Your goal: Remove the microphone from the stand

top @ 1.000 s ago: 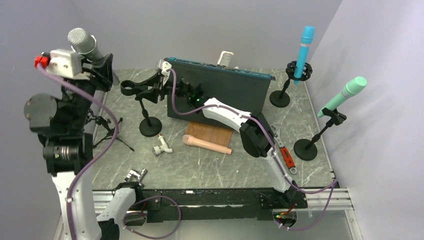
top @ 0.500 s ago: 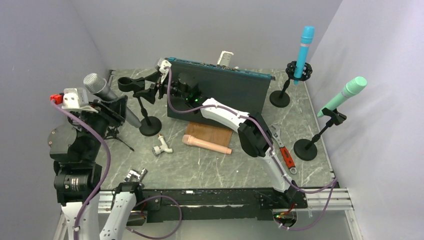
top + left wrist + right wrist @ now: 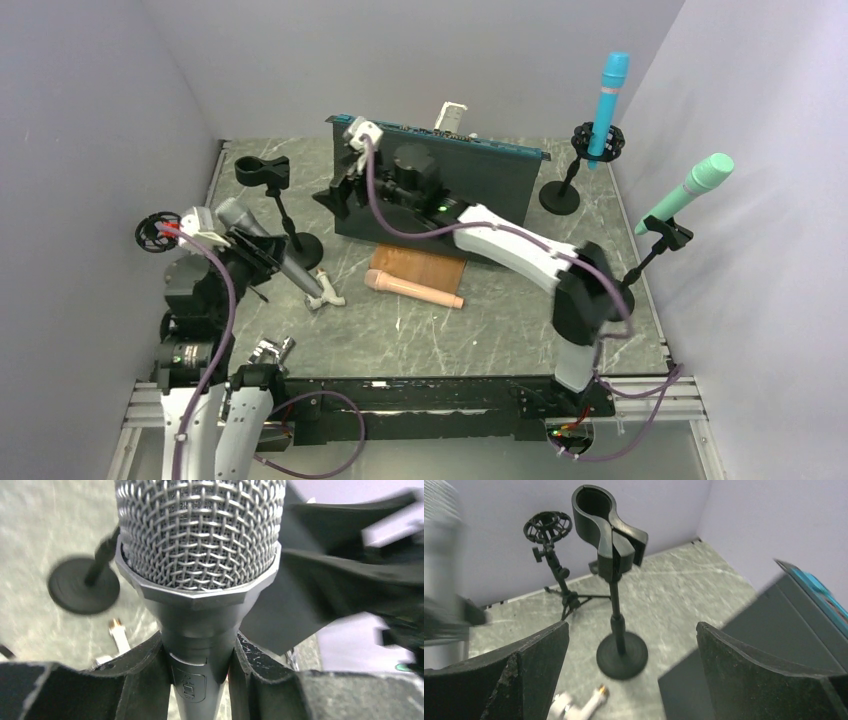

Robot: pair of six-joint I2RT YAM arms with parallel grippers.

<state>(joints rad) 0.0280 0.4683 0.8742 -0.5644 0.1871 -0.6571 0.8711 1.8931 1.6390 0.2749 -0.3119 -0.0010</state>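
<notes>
Silver mesh-head microphone [image 3: 199, 555] out of black clip stand [image 3: 610, 550], tilted over surface [image 3: 450, 335] near left edge. Left pincer [image 3: 200, 677] clamped on its neck. Right pincer [image 3: 631, 655] apart, near stand. Your risks: tail striking small white plug [image 3: 325, 296]; tapered neck slipping.

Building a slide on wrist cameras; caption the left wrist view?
Left gripper shut on the silver microphone, mesh head filling the view, a black stand base behind.
</notes>
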